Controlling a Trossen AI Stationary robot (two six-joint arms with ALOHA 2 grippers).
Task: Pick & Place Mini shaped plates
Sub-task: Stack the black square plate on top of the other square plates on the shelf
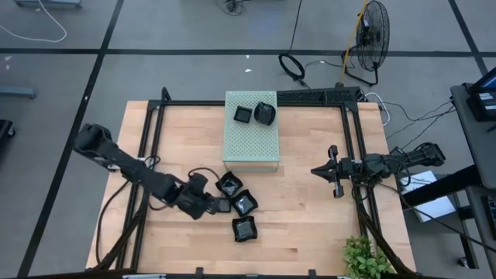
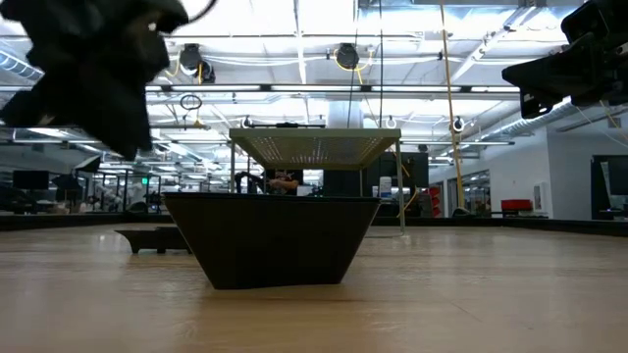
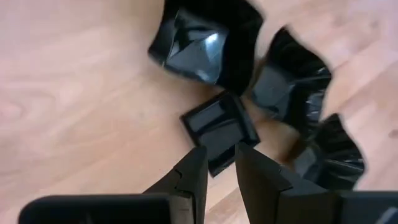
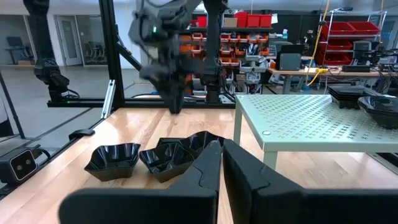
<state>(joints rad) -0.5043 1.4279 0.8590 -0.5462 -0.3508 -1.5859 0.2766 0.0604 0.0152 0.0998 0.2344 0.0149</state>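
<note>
- Left gripper (image 1: 218, 204) low over the near-left part of the table (image 1: 310, 217), at the left edge of a cluster of mini shaped plates; placed there, presumably, to take the next dish from the group.
- Left jaws parted by a narrow gap, released, nothing between them; small square plate (image 3: 219, 129) just ahead of the tips in the left wrist view, flat on the wood. Gap looks matched to a thin rim rather than the whole dish. Contact with the rim not resolvable from here, probably just short of it.
- Square plate wedged against its neighbours: scalloped plates at (image 1: 229, 184), (image 1: 245, 204) and a separate one nearer at (image 1: 245, 229). Crowding on its right side leaves the free left edge as the sensible approach, which fits the arm's angle.
- Pale green box (image 1: 251, 132) at table centre-far, upside down as a raised platform; two plates on its top at the far end, a square one (image 1: 242, 114) and a rounded one (image 1: 265, 114), side by side. Likely the drop-off spot, with room left on the near part of the top.
- Right gripper (image 1: 335, 172) waiting off to the right of the box, clear of the table, fingers clenched together and empty; parked well apart so the left arm's route to the box is unobstructed.
- Task judged early: two placed, four left on the wood.
</note>
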